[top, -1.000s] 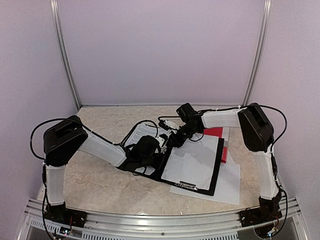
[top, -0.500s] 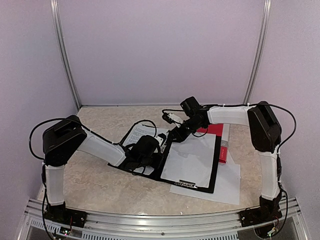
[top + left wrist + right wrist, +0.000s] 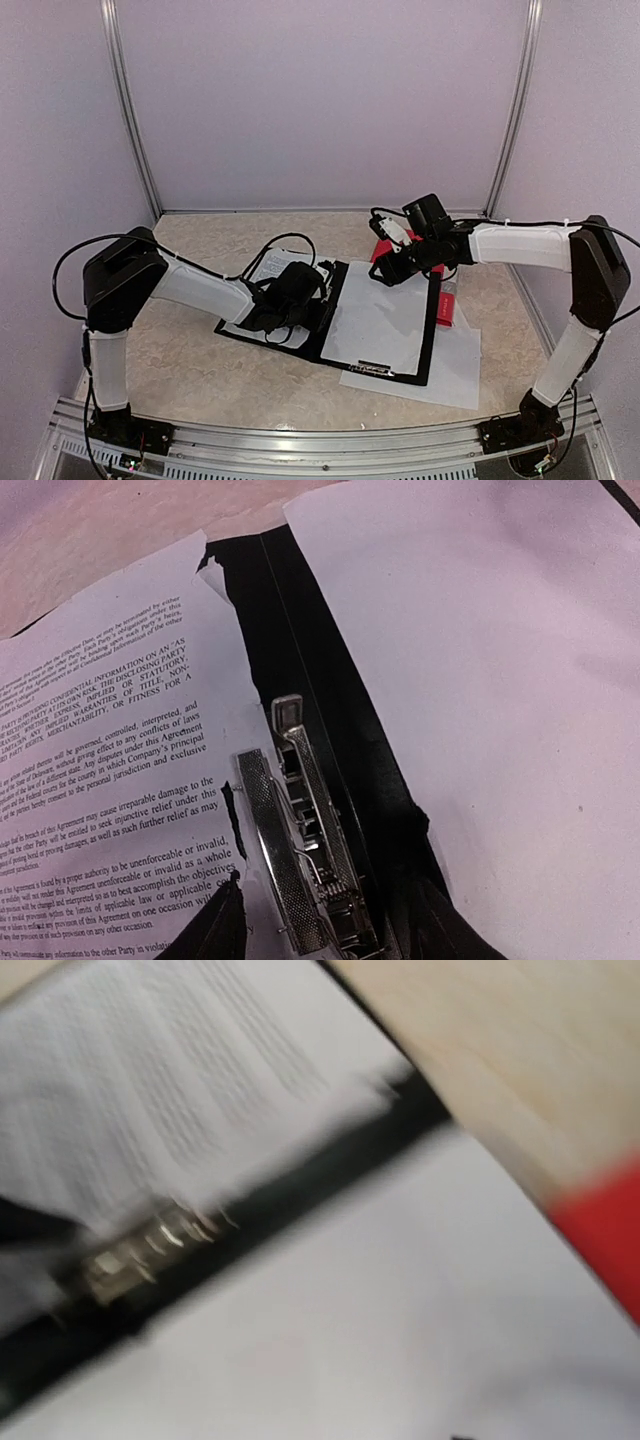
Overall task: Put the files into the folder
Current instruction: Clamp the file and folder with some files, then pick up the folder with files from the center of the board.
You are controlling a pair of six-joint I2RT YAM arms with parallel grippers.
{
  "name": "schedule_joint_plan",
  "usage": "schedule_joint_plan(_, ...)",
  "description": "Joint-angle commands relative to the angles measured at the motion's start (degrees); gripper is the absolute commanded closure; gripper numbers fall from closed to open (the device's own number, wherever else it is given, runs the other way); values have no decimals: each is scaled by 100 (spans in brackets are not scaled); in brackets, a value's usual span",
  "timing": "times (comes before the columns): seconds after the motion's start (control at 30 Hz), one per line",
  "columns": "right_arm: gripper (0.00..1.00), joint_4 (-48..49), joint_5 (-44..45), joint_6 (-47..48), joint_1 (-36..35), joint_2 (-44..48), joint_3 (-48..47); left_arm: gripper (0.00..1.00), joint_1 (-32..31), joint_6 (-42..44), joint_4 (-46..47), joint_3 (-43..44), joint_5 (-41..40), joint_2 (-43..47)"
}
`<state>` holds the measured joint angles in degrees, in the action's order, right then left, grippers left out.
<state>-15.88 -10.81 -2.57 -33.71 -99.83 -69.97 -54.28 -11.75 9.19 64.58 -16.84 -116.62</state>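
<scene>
The black folder lies open on the table. A printed sheet covers its left half and a blank sheet covers its right half, with the bare spine between them. The left fingers sit low over the spine, parted, 1 on the printed sheet's side and 1 on the blank sheet's side. The metal clip stands between them, and neither sheet is gripped. The right fingers hover at the far edge of the blank sheet. I cannot tell whether they are open or closed, as their own view is blurred. A 2nd blank sheet lies partly under the folder's near right corner. A red item lies just beside the folder's right edge.
</scene>
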Motion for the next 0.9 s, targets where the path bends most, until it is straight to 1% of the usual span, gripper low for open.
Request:
schedule_joint_plan(0.0,45,97,1152,-867,92,753,973,42,40,-59,-427,312,-105,238)
schedule_joint_plan(0.07,44,64,1329,-1151,101,1118,1370,32,41,-74,-487,373,-69,298)
schedule_joint_plan(0.17,35,78,1499,-1570,102,1733,2007,19,31,-94,-536,397,46,467)
schedule_joint_plan(0.3,24,216,1420,-2188,102,2480,2835,9,8,-226,-600,340,112,685)
schedule_joint_plan(0.4,20,585,1196,-2586,102,2762,3363,3,-7,-349,-612,222,211,895)
schedule_joint_plan(0.47,18,818,1097,-2796,102,2738,3585,1,-27,-407,-699,188,230,1019)
schedule_joint_plan(0.6,16,1117,1093,-3123,95,2553,3837,1,-25,-573,-1085,198,118,1217)
schedule_joint_plan(0.73,14,1376,1098,-3321,106,2485,4033,1,-29,-659,-1271,99,38,1471)
schedule_joint_plan(0.87,14,1834,754,-3575,111,2340,4255,1,-24,-664,-1353,55,-15,1602)
